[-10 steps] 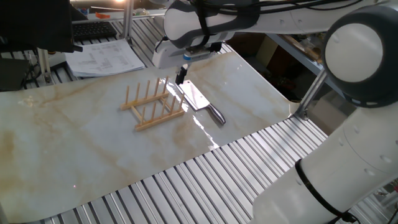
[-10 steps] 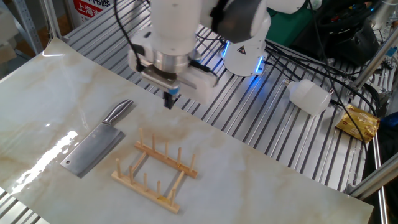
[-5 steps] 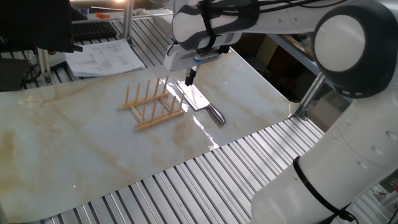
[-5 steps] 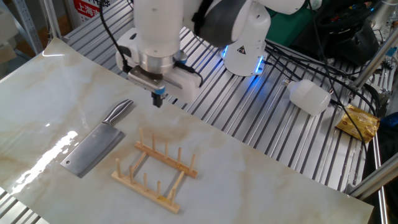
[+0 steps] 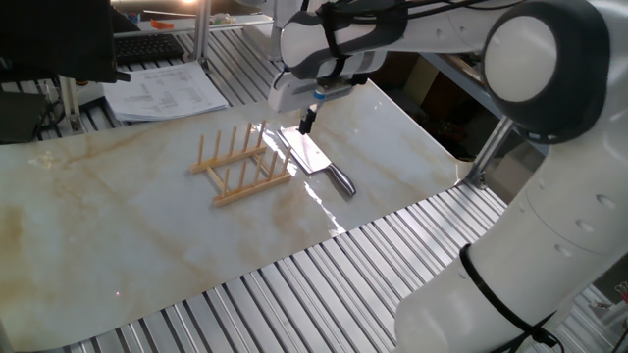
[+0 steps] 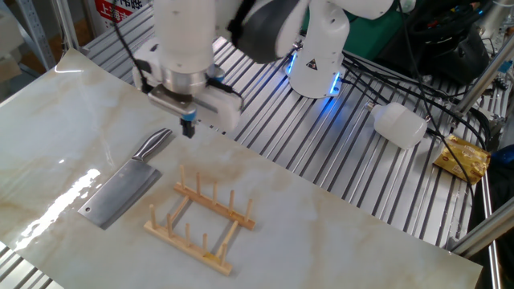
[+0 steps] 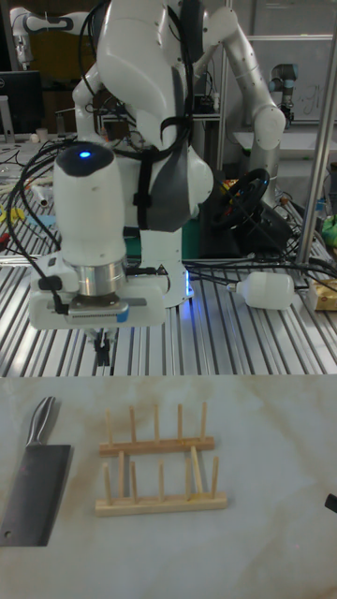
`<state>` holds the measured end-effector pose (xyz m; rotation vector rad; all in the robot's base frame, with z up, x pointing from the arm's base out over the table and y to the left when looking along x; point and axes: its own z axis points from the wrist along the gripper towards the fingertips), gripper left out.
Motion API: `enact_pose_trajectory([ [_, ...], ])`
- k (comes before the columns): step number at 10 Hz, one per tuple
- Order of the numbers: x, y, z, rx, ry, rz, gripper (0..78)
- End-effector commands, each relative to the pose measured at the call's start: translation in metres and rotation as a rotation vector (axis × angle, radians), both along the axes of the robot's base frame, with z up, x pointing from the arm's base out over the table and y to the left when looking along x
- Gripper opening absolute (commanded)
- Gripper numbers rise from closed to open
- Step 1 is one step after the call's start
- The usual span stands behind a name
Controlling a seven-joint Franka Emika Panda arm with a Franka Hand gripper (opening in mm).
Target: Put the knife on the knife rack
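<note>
The knife (image 5: 312, 157) (image 6: 120, 191) (image 7: 36, 477) lies flat on the marble board, a cleaver with a broad shiny blade and a silver handle (image 6: 152, 144). The knife rack (image 5: 243, 165) (image 6: 201, 221) (image 7: 159, 463) stands beside it, a light-wood frame with upright pegs and nothing in it. My gripper (image 5: 307, 122) (image 6: 189, 128) (image 7: 101, 354) hangs above the board's far edge, near the handle end of the knife and off to the side of the rack. Its fingers are pressed together and hold nothing.
A white plastic jar (image 6: 399, 124) (image 7: 267, 290) lies on the metal slats behind the board, with a yellow packet (image 6: 462, 156) further out. Papers (image 5: 167, 90) and a keyboard (image 5: 147, 46) sit past the board's other end. The robot base (image 6: 317, 56) stands behind.
The gripper has moved sideways away from the rack and toward the knife's handle end, staying at about the same height. Knife and rack have not moved.
</note>
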<state>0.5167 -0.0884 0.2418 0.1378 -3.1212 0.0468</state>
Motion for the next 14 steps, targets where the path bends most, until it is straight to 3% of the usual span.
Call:
enact_pose_trajectory([
  [1,0.0052,-0.0125,-0.0201,0.014,-0.001,0.021,0.0],
  [4,0.0060,-0.0126,-0.0259,0.011,0.024,0.021,0.0],
  [6,0.0060,-0.0126,-0.0259,0.016,0.025,0.003,0.0],
  [7,0.0060,-0.0126,-0.0259,0.047,0.038,-0.031,0.0],
  [8,0.0060,-0.0126,-0.0259,0.101,0.061,-0.082,0.0],
  [9,0.0060,-0.0126,-0.0259,0.066,0.059,-0.092,0.0],
  [11,0.0060,-0.0126,-0.0259,0.050,0.089,-0.129,0.0],
  [13,0.0060,-0.0126,-0.0259,0.018,0.092,-0.144,0.0],
  [14,0.0060,-0.0126,-0.0259,-0.036,0.096,-0.135,0.0],
])
